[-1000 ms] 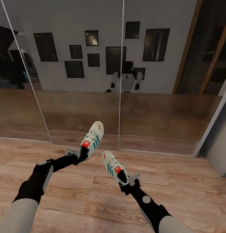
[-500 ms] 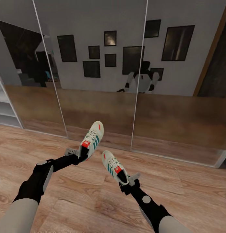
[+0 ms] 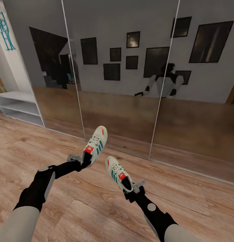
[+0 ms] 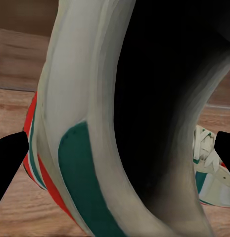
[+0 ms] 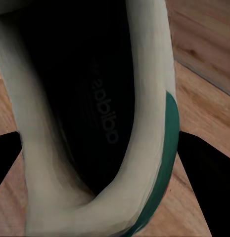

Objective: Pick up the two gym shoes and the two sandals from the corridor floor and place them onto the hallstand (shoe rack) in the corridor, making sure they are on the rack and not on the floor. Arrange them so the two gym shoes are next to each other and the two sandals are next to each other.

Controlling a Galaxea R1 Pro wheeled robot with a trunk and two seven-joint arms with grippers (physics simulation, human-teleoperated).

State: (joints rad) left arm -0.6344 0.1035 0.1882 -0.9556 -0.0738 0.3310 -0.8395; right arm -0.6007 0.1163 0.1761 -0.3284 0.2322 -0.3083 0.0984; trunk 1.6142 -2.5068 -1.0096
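Both gym shoes are held above the corridor floor [image 3: 80,211]. My left gripper [image 3: 84,161] is shut on the heel collar of one white, green-striped gym shoe [image 3: 96,144], whose toe points up and away. In the left wrist view its collar [image 4: 80,123] sits between the dark fingers [image 4: 8,158], and the other shoe [image 4: 209,170] shows beyond it. My right gripper [image 3: 129,188] is shut on the heel collar of the second gym shoe [image 3: 117,172], seen close in the right wrist view [image 5: 149,128]. The sandals and the hallstand are out of view.
Tall mirrored doors [image 3: 123,87] run across ahead, reflecting framed pictures and the robot. At far left stands a plain low white two-shelf bench [image 3: 19,107] under a white panel with teal lettering [image 3: 4,30]. Wood plank floor lies open around both arms.
The camera has swung left: the mirrored doors slid right in the picture and the white bench came into view at left. Both arms keep the shoes in the same pose.
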